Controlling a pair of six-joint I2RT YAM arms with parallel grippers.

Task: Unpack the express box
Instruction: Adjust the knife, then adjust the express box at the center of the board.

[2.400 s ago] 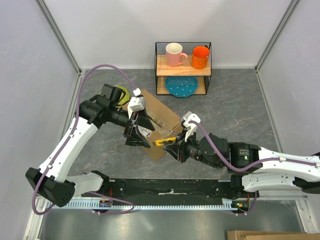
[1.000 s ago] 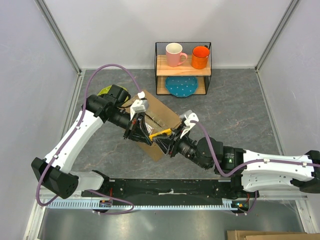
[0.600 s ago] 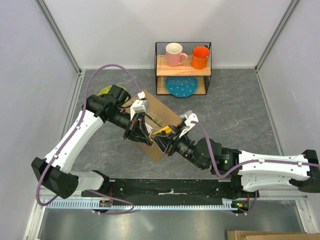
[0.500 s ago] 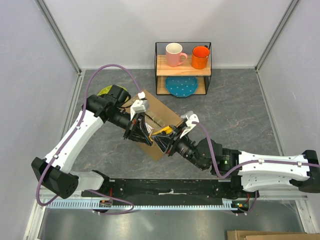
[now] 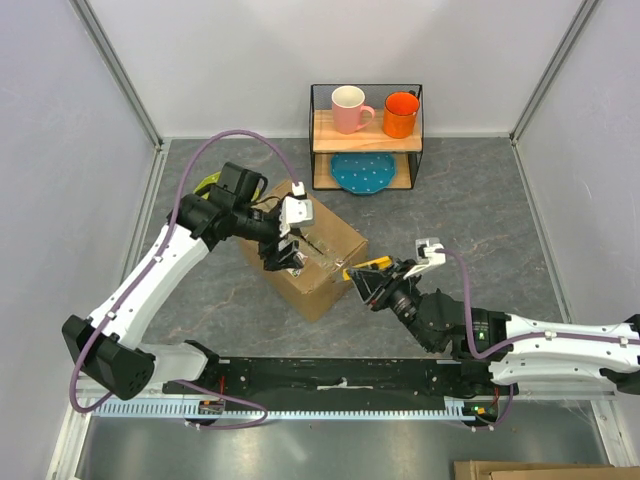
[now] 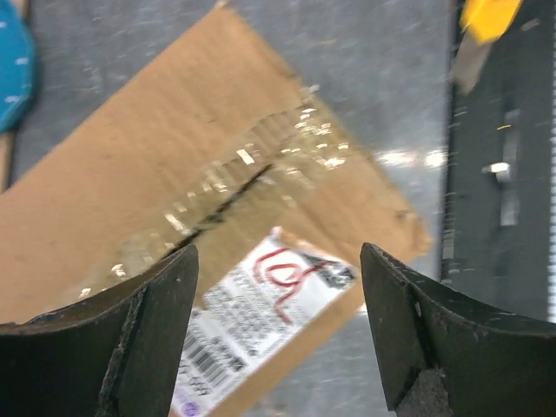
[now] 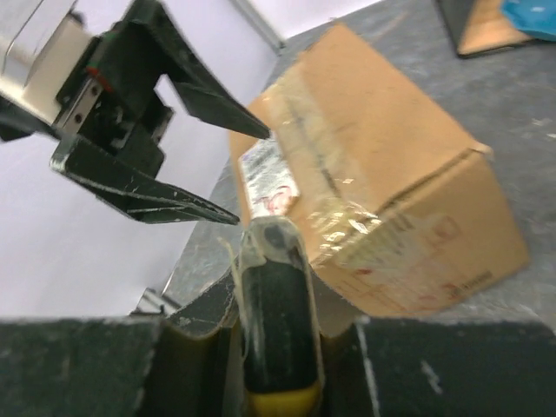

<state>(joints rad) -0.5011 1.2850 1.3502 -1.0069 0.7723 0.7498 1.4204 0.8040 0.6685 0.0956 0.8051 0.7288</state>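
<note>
Grey table (image 5: 470,220), white walls around. On it, left of centre, the box (image 5: 325,278): brown, flaps down, set cornerwise.

At the far edge, close to the box, a wire shelf (image 5: 328,128) with two boards.

Over the box top, the left gripper (image 5: 285,258): spread wide, nothing between the fingers (image 6: 130,347), tips near one end of the top; contact with the cardboard not clear.

Just beside the box's right corner, the right gripper (image 5: 378,285), clenched on a black-and-yellow knife (image 7: 276,295) pointed toward the box.

On the shelf's lower board, a blue plate (image 5: 362,172); on the upper board, a pink mug (image 5: 349,108) and an orange mug (image 5: 400,115), side by side.

On the box top, a white label (image 6: 261,300) with a red scrawl, next to clear tape (image 6: 261,161) along the seam, a dark slit in part of it.
</note>
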